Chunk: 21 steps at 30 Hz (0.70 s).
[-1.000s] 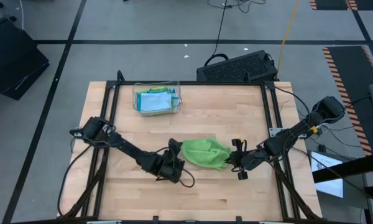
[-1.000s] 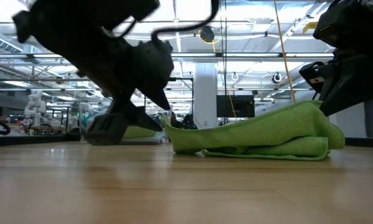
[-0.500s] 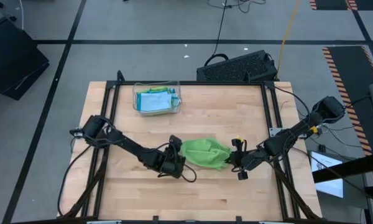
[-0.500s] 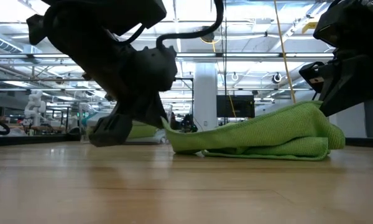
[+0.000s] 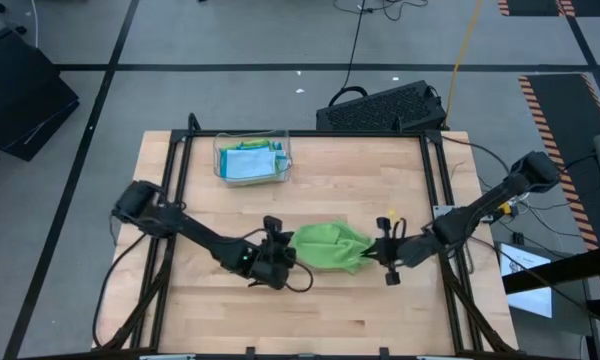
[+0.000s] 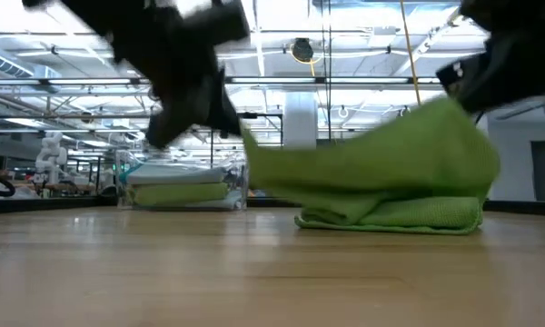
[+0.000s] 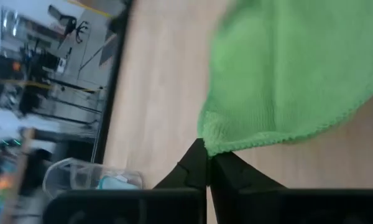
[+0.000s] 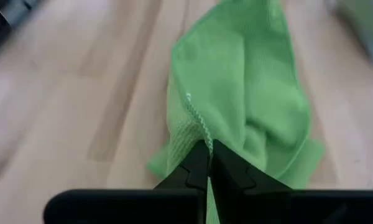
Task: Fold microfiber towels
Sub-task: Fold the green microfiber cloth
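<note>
A lime green microfiber towel [image 5: 329,246] lies crumpled in the middle of the table. My left gripper [image 5: 285,250] is shut on its left end and my right gripper [image 5: 376,252] is shut on its right end. In the low view the towel's upper layer [image 6: 372,154] hangs stretched between the two grippers, while its lower folds [image 6: 391,216] rest on the wood. More folded towels, light blue and green, lie stacked in a clear plastic tray [image 5: 252,158] at the far left. My left gripper pinches the towel's left corner [image 7: 216,147] between its two fingers, right at the hemmed edge. The fingers slant down from the table's left. The corner is raised off the table. My right gripper pinches an edge at the towel's right end [image 8: 198,138] between its two fingers, slanting down from the table's right. That end [image 6: 454,113] is lifted, and the cloth below it sags onto the table.
A black case with a handle sits past the table's far edge. A black frame [image 5: 176,190] runs along the table's left and right sides. Bare wood [image 5: 310,320] stretches in front of the towel toward the near edge.
My left gripper has shut on the towel's left corner, rolled and risen. My right gripper, still shut, has risen too. The towel's upper layer has come up off the table between them, while its lower folds have stayed down.
</note>
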Tool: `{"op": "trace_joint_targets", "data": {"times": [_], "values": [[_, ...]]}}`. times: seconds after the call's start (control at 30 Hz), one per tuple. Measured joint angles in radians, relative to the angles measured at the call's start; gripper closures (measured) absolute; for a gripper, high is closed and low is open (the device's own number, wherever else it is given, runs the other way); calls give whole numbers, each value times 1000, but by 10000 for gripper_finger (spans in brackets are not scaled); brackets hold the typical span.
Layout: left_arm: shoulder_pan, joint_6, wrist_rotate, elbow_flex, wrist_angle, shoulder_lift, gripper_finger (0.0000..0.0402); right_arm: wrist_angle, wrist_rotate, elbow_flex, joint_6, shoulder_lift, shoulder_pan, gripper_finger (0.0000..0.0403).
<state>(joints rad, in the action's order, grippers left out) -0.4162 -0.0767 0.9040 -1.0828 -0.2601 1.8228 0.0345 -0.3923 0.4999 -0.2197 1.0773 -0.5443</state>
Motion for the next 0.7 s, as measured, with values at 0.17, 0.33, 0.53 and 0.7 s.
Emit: {"op": "trace_joint_targets", "data": {"times": [0.17, 0.33, 0.53, 0.7], "values": [[-29, 208, 9, -1, 7, -193, 389, -15, -63, 0, 85, -184, -1, 399], [-86, 275, 7, -1, 89, -340, 396, -104, -231, 26, 193, -332, -1, 399], [-183, 115, 5, -79, 173, -376, 398, -88, -266, 218, 285, -305, -25, 399], [-246, 86, 6, -229, 107, -364, 394, 60, -270, 475, 318, -147, -81, 399]]}}
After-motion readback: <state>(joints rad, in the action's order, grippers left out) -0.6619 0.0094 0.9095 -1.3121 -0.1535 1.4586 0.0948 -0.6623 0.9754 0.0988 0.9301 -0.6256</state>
